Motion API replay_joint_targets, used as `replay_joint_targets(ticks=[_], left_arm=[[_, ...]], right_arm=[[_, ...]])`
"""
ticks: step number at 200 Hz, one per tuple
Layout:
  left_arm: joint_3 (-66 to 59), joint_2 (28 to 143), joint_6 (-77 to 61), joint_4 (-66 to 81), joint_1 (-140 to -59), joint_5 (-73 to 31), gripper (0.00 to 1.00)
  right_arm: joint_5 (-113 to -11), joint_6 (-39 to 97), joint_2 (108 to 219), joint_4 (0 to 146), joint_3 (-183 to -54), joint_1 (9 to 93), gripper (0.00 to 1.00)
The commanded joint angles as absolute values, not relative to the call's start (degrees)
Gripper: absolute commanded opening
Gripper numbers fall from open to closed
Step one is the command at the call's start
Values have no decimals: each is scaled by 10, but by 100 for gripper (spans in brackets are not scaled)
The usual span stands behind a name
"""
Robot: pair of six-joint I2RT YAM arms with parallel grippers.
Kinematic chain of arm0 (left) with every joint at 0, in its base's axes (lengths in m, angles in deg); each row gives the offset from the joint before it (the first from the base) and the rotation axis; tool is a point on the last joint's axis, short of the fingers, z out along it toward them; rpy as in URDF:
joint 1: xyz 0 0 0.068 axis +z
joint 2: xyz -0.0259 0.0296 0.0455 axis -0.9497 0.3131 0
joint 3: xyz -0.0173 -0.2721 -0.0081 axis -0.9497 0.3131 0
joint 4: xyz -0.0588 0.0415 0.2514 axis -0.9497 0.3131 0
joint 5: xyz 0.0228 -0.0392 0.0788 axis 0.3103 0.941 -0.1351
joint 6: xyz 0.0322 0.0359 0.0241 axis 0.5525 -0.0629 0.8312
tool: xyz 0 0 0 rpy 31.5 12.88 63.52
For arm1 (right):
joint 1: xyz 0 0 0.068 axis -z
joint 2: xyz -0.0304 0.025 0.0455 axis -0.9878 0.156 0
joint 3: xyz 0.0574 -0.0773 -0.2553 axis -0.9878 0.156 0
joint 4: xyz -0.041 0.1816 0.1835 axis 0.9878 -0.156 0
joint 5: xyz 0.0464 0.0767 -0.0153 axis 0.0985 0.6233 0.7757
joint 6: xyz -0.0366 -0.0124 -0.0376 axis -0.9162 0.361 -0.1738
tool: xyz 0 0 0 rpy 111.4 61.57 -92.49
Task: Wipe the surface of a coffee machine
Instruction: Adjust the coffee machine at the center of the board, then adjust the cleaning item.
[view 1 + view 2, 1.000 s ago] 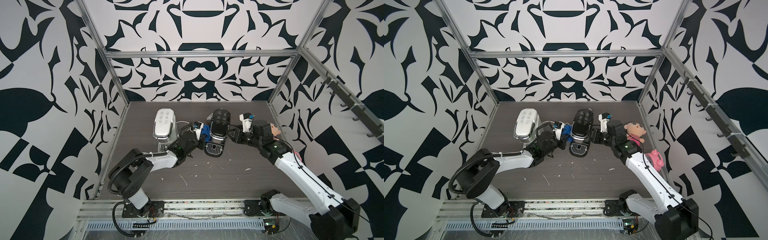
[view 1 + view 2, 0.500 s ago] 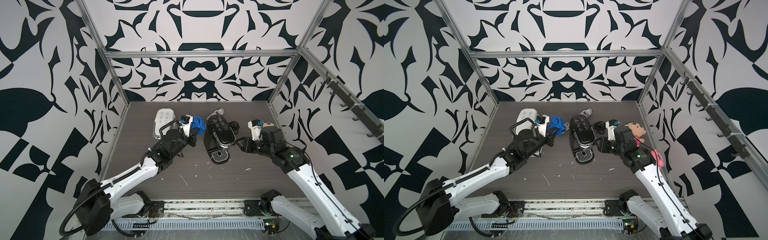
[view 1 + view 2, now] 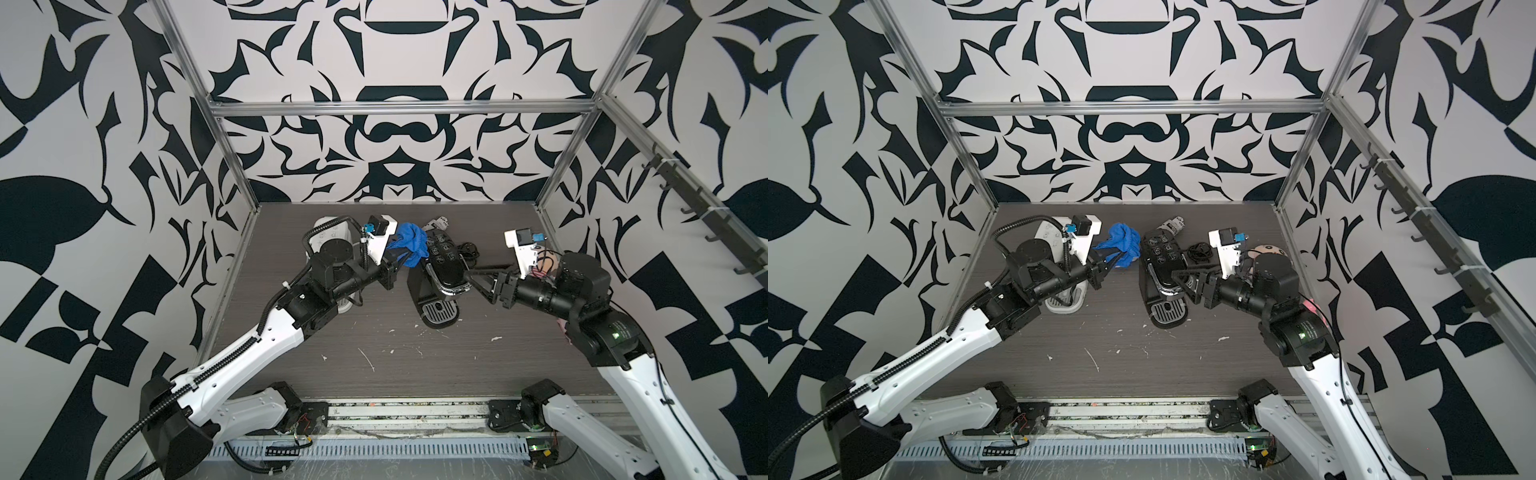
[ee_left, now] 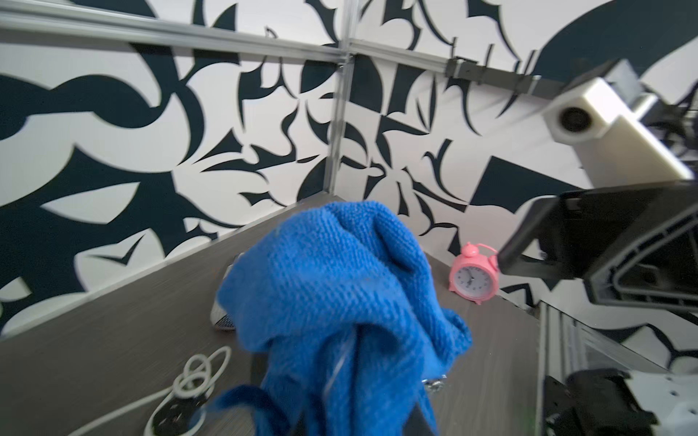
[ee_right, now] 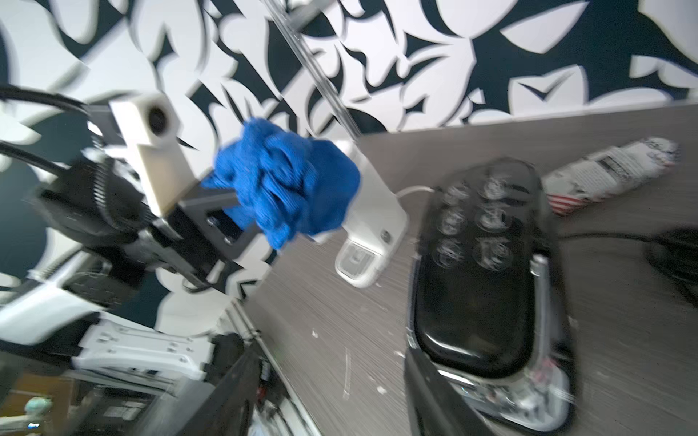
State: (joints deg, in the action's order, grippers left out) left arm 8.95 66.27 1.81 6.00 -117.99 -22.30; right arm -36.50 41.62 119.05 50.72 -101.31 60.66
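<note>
Dark tabletop flecked with white scraps, black-and-white patterned walls, left hand clamped on blue cloth, right hand apart beside coffee machine

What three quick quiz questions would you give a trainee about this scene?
1. True or false: the cloth is clear of the black machine.
2. Which holds the cloth? A) left gripper B) right gripper C) neither
3. What colour is the clock?
Key: 1 true; 2 A; 3 pink.
</note>
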Motion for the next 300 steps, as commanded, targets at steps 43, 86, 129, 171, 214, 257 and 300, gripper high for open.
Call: replay_joint_targets(ticks=[43,86,129,171,214,257,300], left_arm=[[17,689,72,113,-1196,-23,0],[-9,711,80,117,-1201,32,0],[-11,715,76,92,-1204,29,0],[10,706,83,72,-1204,26,0],[62,669,86,37,-1203,-17,3],[76,658,99,37,-1204,-31,28],[67,668,102,39,-1203,-28,0]], right_arm=[[-194,577,1242,778,-1029,598,93],[-198,585,1262,783,-1023,556,99],[-205,517,1286,714,-1037,506,93],[-210,558,1301,803,-1002,499,8],[-238,568,1289,828,-985,500,0],[-242,580,1299,840,-989,499,2],[-224,593,1315,845,-998,499,24]])
